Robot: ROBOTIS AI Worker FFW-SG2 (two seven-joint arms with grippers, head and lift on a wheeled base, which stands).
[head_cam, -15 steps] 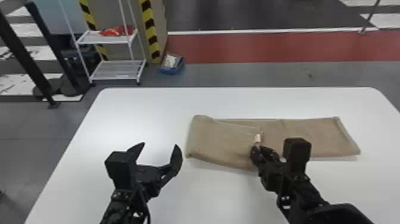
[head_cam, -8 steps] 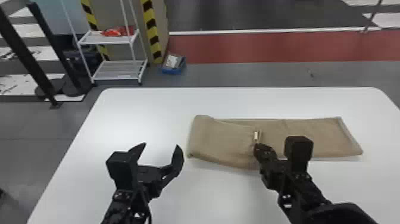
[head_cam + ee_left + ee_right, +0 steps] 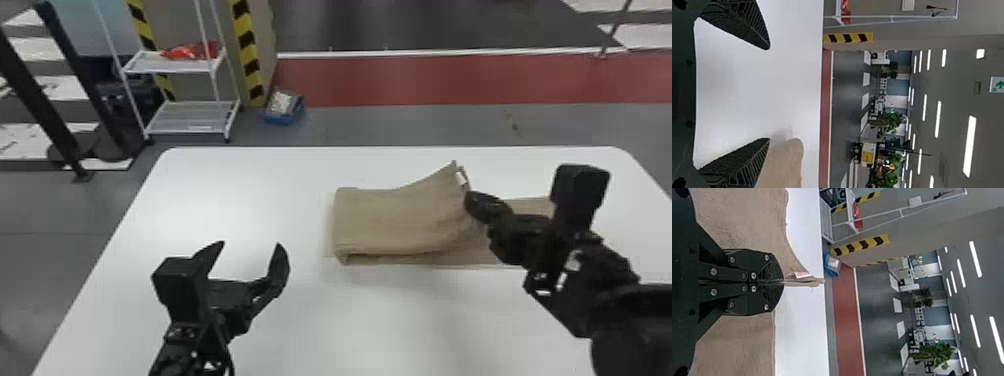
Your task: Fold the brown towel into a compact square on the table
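You can't read any words or numbers here. The one sign you can make out is a green arrow on a pale panel (image 3: 997,84), up by the ceiling in your left wrist view. In your right wrist view, a small white tag (image 3: 802,274) at the edge of the brown towel (image 3: 746,223) bears reddish print, too small for you to read. Yellow-and-black warning stripes (image 3: 245,45) mark the grey structure (image 3: 192,30) behind the white rack (image 3: 172,64).

It's sandy brown on the towel (image 3: 395,220) — plain white table (image 3: 240,200), black left gripper (image 3: 251,243), black right gripper (image 3: 470,198), white rack (image 3: 190,120), blue tray (image 3: 279,120), yellow-and-black stripes down the pillar (image 3: 246,50) — red band (image 3: 450,80), grey floor (image 3: 400,126)!
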